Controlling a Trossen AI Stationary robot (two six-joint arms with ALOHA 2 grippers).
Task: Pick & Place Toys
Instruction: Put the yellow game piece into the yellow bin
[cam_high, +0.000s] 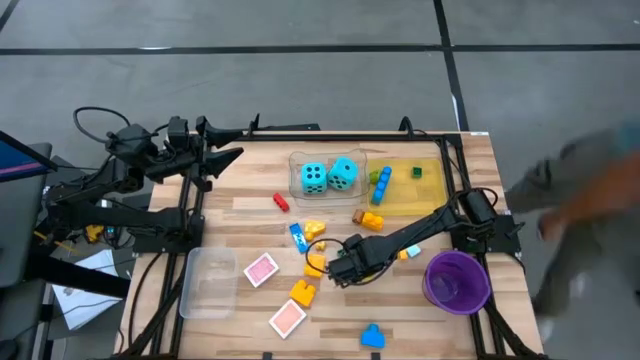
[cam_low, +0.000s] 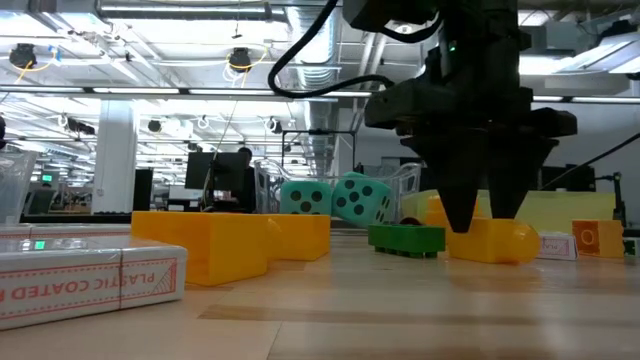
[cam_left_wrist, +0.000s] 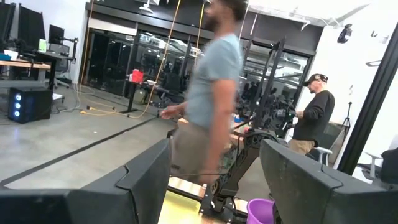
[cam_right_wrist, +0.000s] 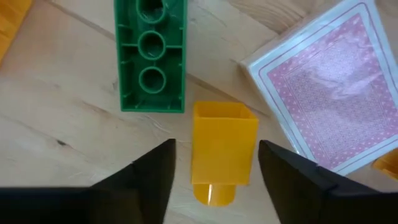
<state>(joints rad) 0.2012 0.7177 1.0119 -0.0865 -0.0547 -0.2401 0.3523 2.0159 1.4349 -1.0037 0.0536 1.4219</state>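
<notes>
Hovering with fingers apart over a small yellow brick (cam_right_wrist: 222, 149) near the table's (cam_high: 470, 150) middle, right gripper (cam_right_wrist: 214, 168) straddling the piece, apparently lining up a grasp across its narrow sides; brick's long axis running away from the wrist, between the fingers, beside a green brick (cam_right_wrist: 151, 56) and pink card pack (cam_right_wrist: 329, 93). Waiting off the far-left corner, left gripper (cam_left_wrist: 214, 180), fingers spread.

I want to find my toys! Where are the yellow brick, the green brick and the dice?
yellow brick (cam_right_wrist: 224, 146), right wrist view, top face.
green brick (cam_right_wrist: 151, 56), right wrist view, hollow underside.
dice (cam_high: 314, 178), high view, left die's top.
</notes>
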